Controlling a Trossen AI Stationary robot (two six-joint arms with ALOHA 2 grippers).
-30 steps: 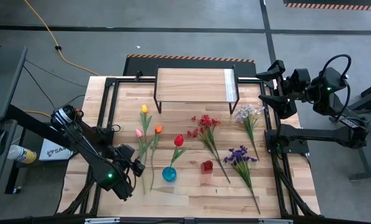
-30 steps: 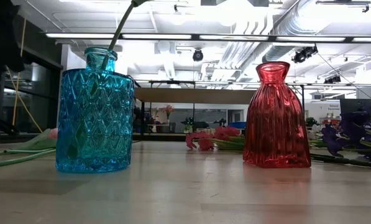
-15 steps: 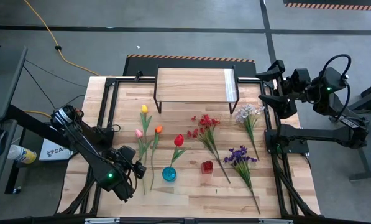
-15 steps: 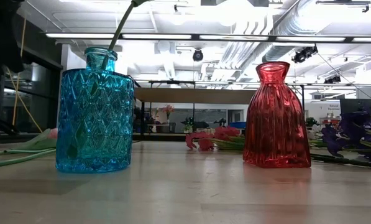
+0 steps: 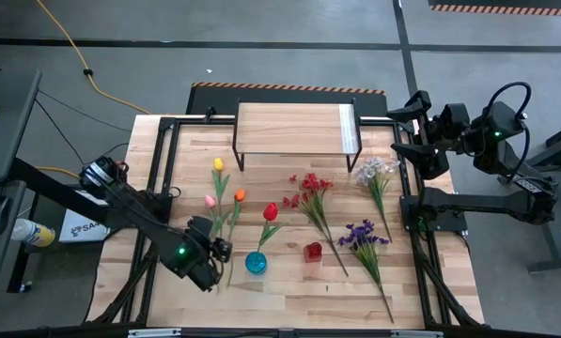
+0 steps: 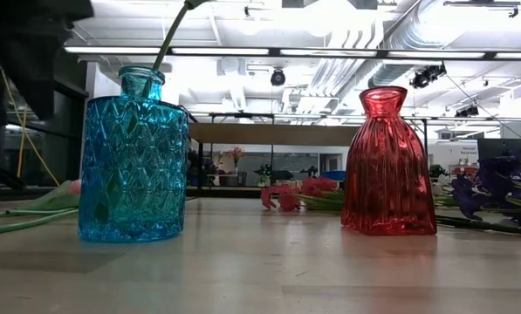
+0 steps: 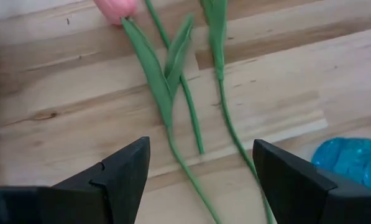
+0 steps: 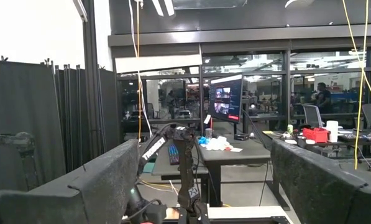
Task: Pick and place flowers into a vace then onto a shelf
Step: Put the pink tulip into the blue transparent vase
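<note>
My left gripper (image 5: pixel 220 250) (image 7: pixel 201 180) is open over the lower green stems (image 7: pixel 185 118) of the pink tulip (image 5: pixel 210 201) and the orange tulip (image 5: pixel 240 195), which lie flat on the table; it touches nothing. A yellow tulip (image 5: pixel 218 164) lies beyond them. A red tulip (image 5: pixel 271 211) stands with its stem (image 6: pixel 168 39) leaning in the mouth of the blue glass vase (image 5: pixel 255 262) (image 6: pixel 133 157), just right of the gripper. The shelf (image 5: pixel 294 129) stands at the far edge. My right gripper (image 5: pixel 404 131) is open and raised at the far right.
A red glass vase (image 5: pixel 312 251) (image 6: pixel 388 166) stands right of the blue one. A red sprig (image 5: pixel 308 188), a white sprig (image 5: pixel 376 171) and a purple sprig (image 5: pixel 363 235) lie on the right half of the table. Black frame rails (image 5: pixel 163 169) run along both sides.
My left gripper has moved toward the table's right edge and a little toward the near edge, to above the tulip stems next to the blue vase. The flowers and vases have stayed where they were.
</note>
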